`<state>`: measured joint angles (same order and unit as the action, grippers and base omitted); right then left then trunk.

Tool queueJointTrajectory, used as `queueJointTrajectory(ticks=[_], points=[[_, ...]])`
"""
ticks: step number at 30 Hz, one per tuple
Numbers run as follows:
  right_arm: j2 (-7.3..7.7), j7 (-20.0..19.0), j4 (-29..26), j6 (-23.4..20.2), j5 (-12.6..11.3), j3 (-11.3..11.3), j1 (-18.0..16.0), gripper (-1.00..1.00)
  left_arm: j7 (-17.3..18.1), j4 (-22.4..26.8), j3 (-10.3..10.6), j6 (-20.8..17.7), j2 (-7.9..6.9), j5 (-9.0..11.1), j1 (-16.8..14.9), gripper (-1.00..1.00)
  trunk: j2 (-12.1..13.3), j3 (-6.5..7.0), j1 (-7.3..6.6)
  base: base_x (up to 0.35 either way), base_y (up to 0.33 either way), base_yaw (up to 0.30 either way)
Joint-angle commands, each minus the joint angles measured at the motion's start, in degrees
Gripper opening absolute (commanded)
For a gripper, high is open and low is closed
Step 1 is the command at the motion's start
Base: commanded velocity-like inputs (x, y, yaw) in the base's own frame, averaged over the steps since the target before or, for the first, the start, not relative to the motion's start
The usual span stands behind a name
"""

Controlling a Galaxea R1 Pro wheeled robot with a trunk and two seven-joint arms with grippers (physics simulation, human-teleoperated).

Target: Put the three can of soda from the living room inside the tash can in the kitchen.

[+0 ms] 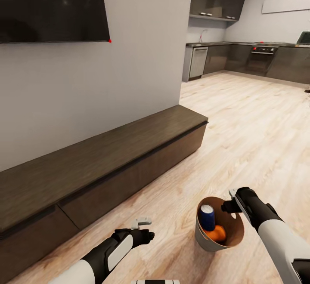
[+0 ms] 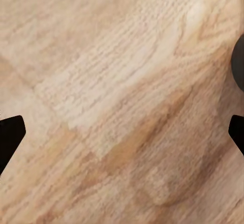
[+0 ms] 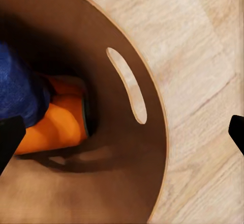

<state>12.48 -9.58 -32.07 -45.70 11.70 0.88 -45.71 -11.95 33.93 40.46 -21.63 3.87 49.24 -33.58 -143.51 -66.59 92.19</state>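
Observation:
The grey trash can [image 1: 206, 241] stands on the wood floor at the lower right, its tan-brown inside [image 3: 117, 173] facing me. A dark blue soda can [image 1: 207, 217] stands in it, above an orange soda can [image 1: 216, 233]. The right wrist view shows the blue can [image 3: 20, 91] and the orange can [image 3: 56, 127] lying on its side, with more orange behind it. My right gripper [image 1: 231, 201] is open, its fingers on either side of the bin's wall near the handle cut-out [image 3: 127, 86]. My left gripper [image 1: 144, 223] is open over bare floor [image 2: 122, 81], holding nothing.
A long low dark-wood cabinet [image 1: 86, 163] runs along the grey wall at left, under a black TV [image 1: 51, 6]. Open light wood floor [image 1: 249, 120] leads to the kitchen with dark cabinets [image 1: 224, 58], a dishwasher [image 1: 198, 61] and an oven [image 1: 262, 58].

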Motion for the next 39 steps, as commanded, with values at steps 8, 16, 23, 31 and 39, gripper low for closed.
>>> queueJointTrajectory(ticks=[8,16,23,31,39], points=[[0.00,0.08,-0.01,0.03,-0.01,0.09,0.00,1.00,0.00,0.00,0.00,0.00,0.00,-0.02,0.00,1.00,0.11,1.78,-0.20,0.000,0.000,0.000],[0.01,0.14,-0.01,0.07,-0.01,0.21,0.00,1.00,0.25,-0.03,-0.02,0.00,0.00,-0.07,0.00,1.00,0.22,3.55,-0.41,0.000,0.000,0.000],[0.01,0.17,-0.01,0.06,-0.01,0.18,0.00,1.00,0.63,-0.08,0.03,0.03,0.00,-0.11,0.00,1.00,1.47,4.98,-1.17,0.000,0.000,0.000],[0.01,0.17,-0.01,0.05,-0.01,0.20,0.00,1.00,0.69,-0.09,0.05,0.08,0.00,-0.11,0.00,1.00,4.67,6.41,-2.92,0.000,0.000,0.000],[0.01,0.17,-0.01,0.08,-0.01,0.18,0.00,1.00,0.70,-0.15,0.06,0.09,0.00,-0.11,0.00,1.00,7.88,7.85,-4.68,0.000,0.000,0.000]])
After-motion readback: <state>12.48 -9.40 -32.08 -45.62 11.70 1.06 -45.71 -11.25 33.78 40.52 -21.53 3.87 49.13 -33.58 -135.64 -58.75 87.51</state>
